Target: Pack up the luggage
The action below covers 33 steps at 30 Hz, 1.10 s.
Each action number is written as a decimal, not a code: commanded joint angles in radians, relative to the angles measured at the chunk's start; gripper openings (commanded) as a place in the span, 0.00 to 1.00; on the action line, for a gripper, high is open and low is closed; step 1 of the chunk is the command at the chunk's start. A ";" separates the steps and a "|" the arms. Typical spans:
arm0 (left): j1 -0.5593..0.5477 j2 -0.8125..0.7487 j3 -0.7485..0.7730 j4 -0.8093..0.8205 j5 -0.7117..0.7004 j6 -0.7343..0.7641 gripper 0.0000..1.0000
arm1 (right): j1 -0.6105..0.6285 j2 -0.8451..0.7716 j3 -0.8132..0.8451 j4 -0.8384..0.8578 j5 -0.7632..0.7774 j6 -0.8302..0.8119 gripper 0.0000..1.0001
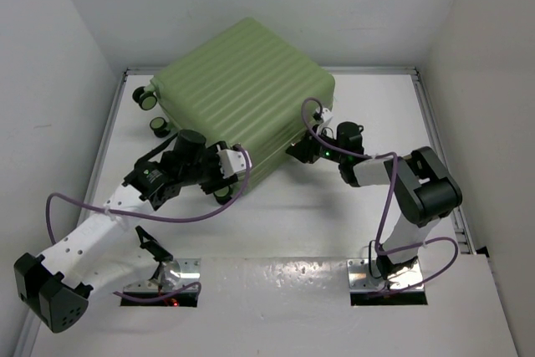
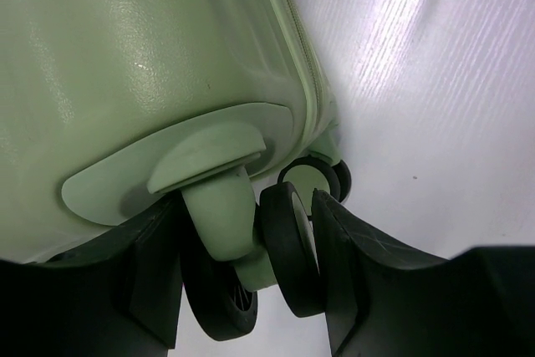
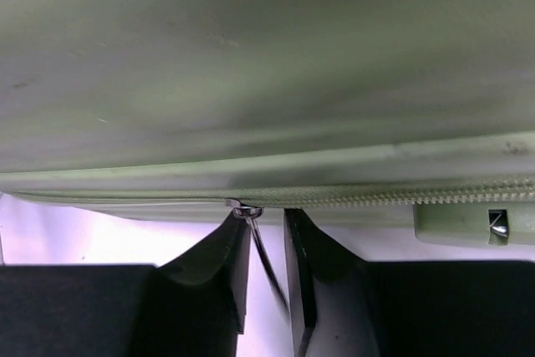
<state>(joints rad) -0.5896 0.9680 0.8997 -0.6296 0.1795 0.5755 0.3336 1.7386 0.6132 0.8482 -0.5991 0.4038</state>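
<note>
The luggage [image 1: 242,81] is a pale-green ribbed suitcase lying closed on the white table at the back centre. My left gripper [image 1: 220,181] is at its near-left corner. In the left wrist view my left gripper [image 2: 247,206] has its fingers on both sides of a black twin caster wheel [image 2: 288,248] under the shell [image 2: 125,56]. My right gripper [image 1: 298,153] is at the near-right edge. In the right wrist view my right gripper [image 3: 267,219] is narrowly open around the thin zipper pull [image 3: 267,261], which hangs slanted from the zipper track [image 3: 418,192].
Two more casters [image 1: 146,98] [image 1: 159,125] stick out at the suitcase's left end, and another [image 2: 322,177] sits behind the gripped one. A green lock block [image 3: 472,225] sits right of my right fingers. Metal rails [image 1: 109,148] [image 1: 439,148] and white walls bound the table.
</note>
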 commanded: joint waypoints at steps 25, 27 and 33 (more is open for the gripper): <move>0.367 0.070 -0.067 -0.116 -0.170 0.013 0.00 | -0.093 -0.103 -0.011 -0.027 0.416 -0.163 0.00; 0.413 0.116 -0.067 -0.091 -0.185 0.014 0.00 | -0.105 -0.080 0.017 -0.037 0.435 -0.184 0.00; 0.579 0.300 0.021 0.001 -0.256 0.023 0.00 | -0.130 0.024 0.160 -0.031 0.519 -0.264 0.00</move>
<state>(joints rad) -0.1238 1.1408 0.9321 -0.6178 0.1848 0.6003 0.2520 1.7195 0.6819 0.7784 -0.2607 0.2184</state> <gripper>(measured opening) 0.571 0.003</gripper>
